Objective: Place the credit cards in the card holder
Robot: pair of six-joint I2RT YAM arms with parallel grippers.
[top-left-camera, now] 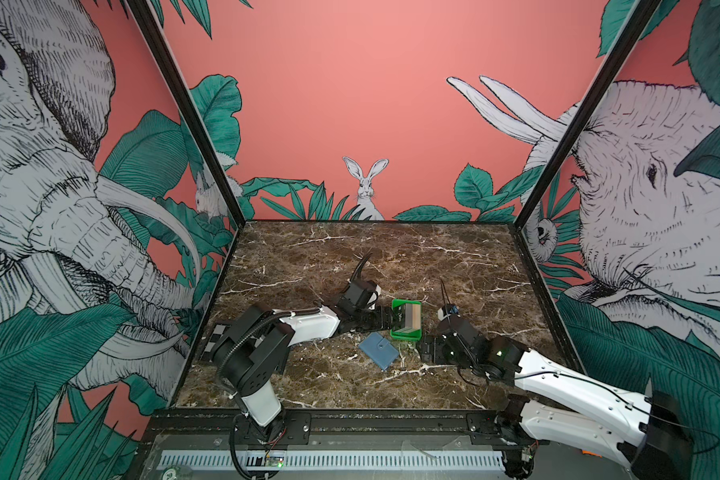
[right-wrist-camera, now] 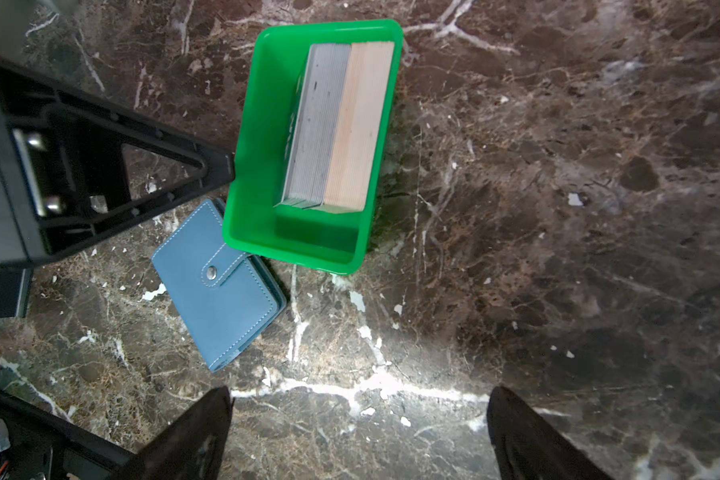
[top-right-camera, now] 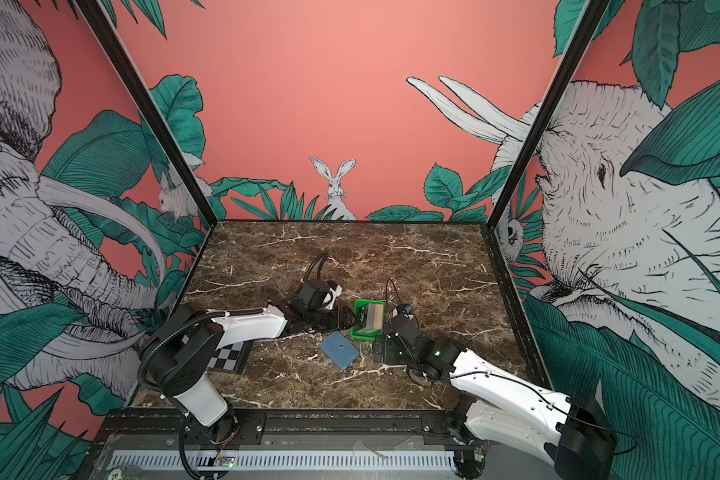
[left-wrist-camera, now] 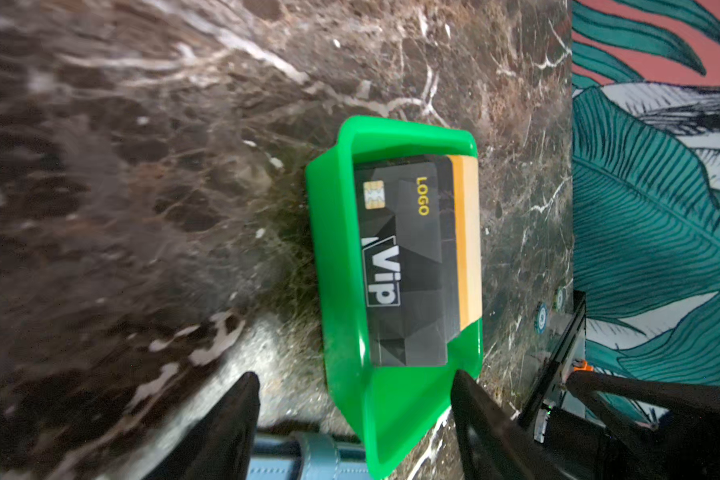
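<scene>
In both top views, just below centre, the credit cards [top-left-camera: 410,318] stand on edge in a green tray [top-left-camera: 404,336]; the closed card holder [top-left-camera: 378,350] lies at its lower left, between the left gripper [top-left-camera: 386,319] and right gripper [top-left-camera: 424,350]. In the left wrist view, the left gripper's fingers [left-wrist-camera: 233,415] are spread around the tray's near end. In the right wrist view, the right gripper's fingers [right-wrist-camera: 200,432] are spread over bare marble [right-wrist-camera: 558,249].
</scene>
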